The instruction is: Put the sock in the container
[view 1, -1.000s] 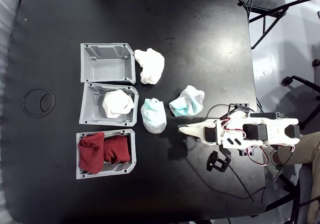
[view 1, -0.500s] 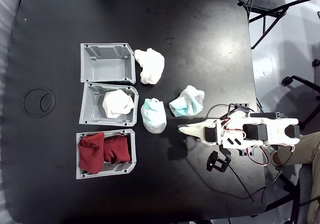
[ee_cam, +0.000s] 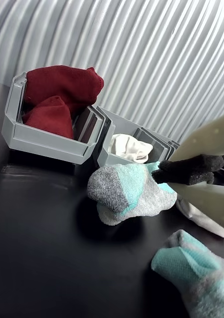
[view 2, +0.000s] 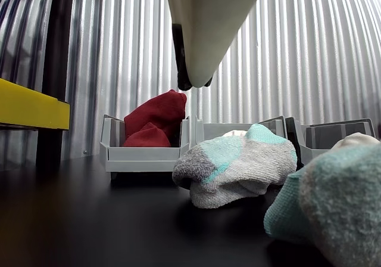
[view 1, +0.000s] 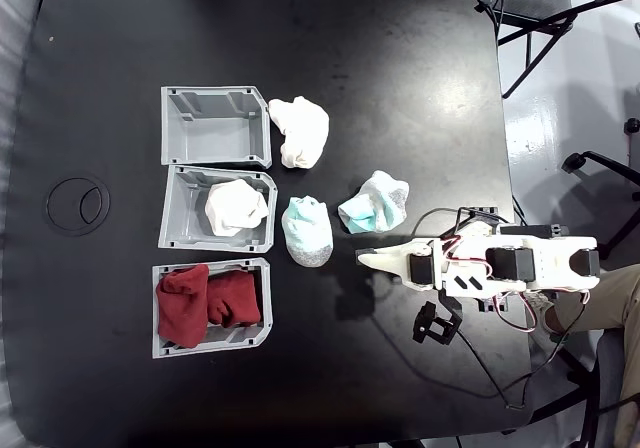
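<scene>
Fixed view places the sock (view 1: 301,131) on the table (view 1: 400,78) just beside the empty container (view 1: 215,126), well apart from our end effector (view 1: 365,258), up and to the left past two mint-and-grey socks (view 1: 307,230). Its long axis runs top to bottom. We judge the end effector closed and empty.

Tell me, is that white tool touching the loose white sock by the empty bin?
Apart. The fixed view shows the tool well away from the white sock, with bare black table between them.
</scene>
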`<state>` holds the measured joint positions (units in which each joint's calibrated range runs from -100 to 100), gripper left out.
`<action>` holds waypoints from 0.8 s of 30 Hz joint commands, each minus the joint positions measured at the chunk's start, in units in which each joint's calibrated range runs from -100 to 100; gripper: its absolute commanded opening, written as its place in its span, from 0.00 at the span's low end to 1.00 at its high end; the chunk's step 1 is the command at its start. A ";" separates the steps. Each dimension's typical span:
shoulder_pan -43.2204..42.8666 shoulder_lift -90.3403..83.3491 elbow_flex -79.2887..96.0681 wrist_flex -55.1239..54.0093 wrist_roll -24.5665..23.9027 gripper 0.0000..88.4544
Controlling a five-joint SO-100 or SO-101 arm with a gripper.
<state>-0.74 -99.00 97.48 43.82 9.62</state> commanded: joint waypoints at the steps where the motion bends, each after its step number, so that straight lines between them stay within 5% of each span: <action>1: -0.16 -0.59 -7.22 -0.95 -0.26 0.01; 10: 1.41 0.67 -15.69 -0.27 -0.26 0.01; 24: 22.98 35.88 -47.25 7.33 -0.38 0.01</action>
<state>18.52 -70.95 59.91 49.37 9.51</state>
